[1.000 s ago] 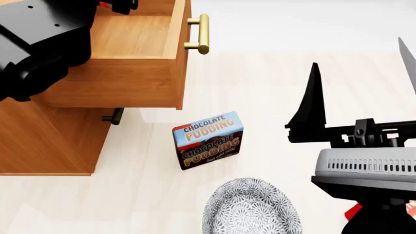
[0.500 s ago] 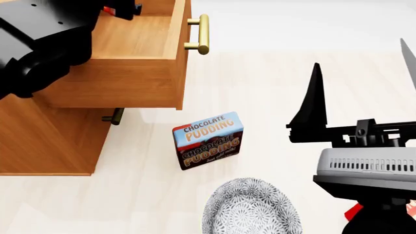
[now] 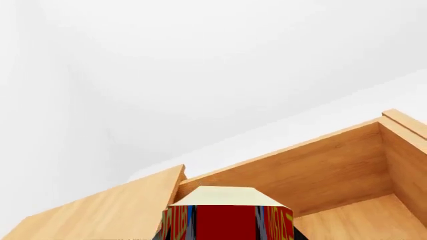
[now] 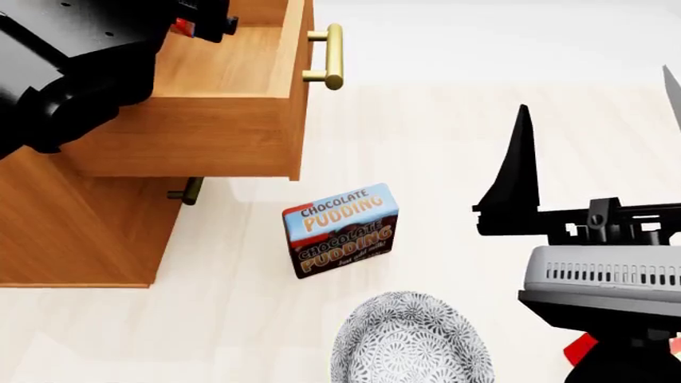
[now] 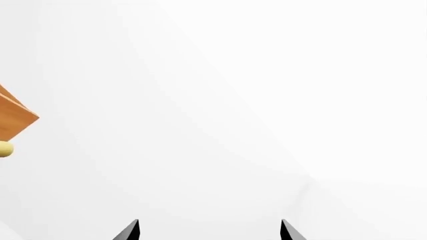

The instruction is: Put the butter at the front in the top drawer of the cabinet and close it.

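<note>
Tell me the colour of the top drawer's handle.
Brass-gold handle, clearest in the head view.

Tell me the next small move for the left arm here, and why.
Probably lower the butter box a little further into the top drawer before releasing. The left wrist view shows the box in the left end effector, over the open drawer's interior, not resting on its floor. The right end effector is open and idle.

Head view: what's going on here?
The left arm is over the open top drawer of the cabinet, holding a red box, presumably the butter, above the drawer's inside. The right gripper waits open and empty off to the side. A chocolate pudding box and a patterned bowl sit untouched.
</note>
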### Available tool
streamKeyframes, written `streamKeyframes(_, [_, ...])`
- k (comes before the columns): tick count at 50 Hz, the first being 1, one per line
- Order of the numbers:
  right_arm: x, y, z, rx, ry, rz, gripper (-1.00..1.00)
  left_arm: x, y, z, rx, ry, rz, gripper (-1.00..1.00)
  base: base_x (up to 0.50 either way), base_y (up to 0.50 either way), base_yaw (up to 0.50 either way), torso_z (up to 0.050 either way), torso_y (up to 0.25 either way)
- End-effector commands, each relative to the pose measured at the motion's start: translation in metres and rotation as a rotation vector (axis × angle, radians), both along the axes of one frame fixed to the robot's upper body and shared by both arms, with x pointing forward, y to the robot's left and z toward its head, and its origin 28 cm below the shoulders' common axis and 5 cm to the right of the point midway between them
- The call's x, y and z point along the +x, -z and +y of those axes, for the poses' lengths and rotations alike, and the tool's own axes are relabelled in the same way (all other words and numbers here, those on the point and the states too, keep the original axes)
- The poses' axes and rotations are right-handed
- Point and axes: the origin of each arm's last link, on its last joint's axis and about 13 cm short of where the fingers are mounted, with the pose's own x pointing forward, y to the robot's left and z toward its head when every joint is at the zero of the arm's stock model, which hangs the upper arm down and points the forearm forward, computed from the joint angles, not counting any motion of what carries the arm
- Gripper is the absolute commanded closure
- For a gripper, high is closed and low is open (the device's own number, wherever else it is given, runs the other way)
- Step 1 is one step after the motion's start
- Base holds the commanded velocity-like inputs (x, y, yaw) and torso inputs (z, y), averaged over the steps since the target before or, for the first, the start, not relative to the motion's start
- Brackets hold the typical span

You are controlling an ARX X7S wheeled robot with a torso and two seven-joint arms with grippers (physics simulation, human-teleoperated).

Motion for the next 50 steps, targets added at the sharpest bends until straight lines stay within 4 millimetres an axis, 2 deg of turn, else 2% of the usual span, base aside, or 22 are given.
streamKeyframes(1, [-0.0002, -0.0004, -0.0004, 0.0, 0.001, -0.001, -1.0, 0.0025, 0.0053, -0.0003, 0.052, -0.019, 0.018, 1.0, 0.0, 0.0, 0.0, 0.0, 0.0])
streamKeyframes(50, [0.0004, -0.0007, -0.0011, 0.014, -0.003, -0.005, -1.0, -0.0014, 0.0105, -0.0017, 0.114, 0.003, 0.088, 1.0, 0.0, 0.0, 0.0, -0.001, 0.0])
